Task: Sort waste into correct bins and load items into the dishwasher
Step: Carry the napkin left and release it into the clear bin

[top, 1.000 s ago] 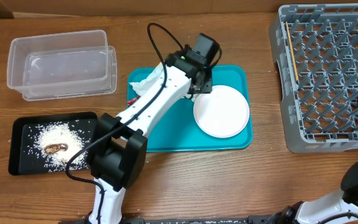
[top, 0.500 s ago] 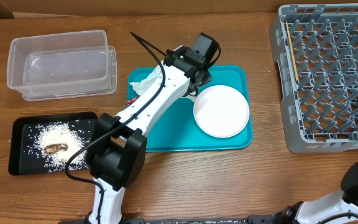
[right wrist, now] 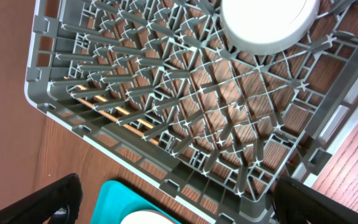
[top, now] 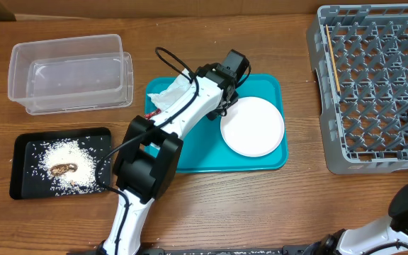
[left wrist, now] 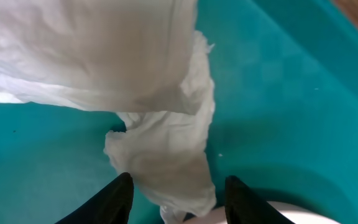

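The crumpled white napkin [left wrist: 160, 143] lies in the far-left part of the teal tray [top: 211, 152], bulk to the left and a twisted tail pointing right toward the white plate [top: 252, 126], so its long axis seems to run roughly left to right. The left gripper [left wrist: 179, 198] straddles that tail, jaws open, probably because the narrow end pinches easiest. The clear tub [top: 69, 74] sits far left on the tabletop [top: 261, 205]. The right gripper [right wrist: 188, 200], jaws spread and empty, hangs over the grey rack [right wrist: 166, 112].
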`<state>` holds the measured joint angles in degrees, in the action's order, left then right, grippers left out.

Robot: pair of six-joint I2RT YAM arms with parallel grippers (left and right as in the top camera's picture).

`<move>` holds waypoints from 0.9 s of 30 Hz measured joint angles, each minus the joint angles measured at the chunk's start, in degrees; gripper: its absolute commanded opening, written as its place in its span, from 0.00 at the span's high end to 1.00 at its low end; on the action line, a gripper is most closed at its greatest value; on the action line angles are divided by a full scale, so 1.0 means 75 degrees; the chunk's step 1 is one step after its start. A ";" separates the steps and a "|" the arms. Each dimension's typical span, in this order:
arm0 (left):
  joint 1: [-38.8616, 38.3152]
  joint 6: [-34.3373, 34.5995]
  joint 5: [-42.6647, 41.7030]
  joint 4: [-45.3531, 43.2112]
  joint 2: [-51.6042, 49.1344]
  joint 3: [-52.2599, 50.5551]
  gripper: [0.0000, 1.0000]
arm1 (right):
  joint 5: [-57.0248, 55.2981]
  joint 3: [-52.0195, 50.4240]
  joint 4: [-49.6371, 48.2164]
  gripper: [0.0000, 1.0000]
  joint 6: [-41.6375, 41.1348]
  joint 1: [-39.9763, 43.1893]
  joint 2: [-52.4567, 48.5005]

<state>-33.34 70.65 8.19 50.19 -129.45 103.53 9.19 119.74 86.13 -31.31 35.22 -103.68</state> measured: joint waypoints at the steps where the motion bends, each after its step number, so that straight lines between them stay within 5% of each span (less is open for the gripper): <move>1: 0.0000 0.0017 -0.0003 -0.0003 -0.0032 0.0000 0.50 | -0.0003 0.0000 0.0003 0.00 -0.0003 0.0000 0.0000; 5: 0.0003 0.0058 0.0000 -0.0006 -0.0187 0.0000 0.55 | 0.0000 0.0000 0.0000 0.00 0.0000 -0.0003 0.0000; 14: 0.0003 0.0149 0.0000 -0.0003 -0.0262 0.0000 0.95 | 0.0000 0.0000 0.0003 0.00 -0.0003 0.0000 0.0000; 27: 0.0003 -0.0647 -0.0090 0.0286 0.0621 0.0050 0.96 | -0.0006 0.0000 0.0000 0.00 -0.0003 0.0000 0.0000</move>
<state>-33.32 65.80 7.51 52.34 -124.79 103.90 9.15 119.74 86.13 -31.33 35.22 -103.68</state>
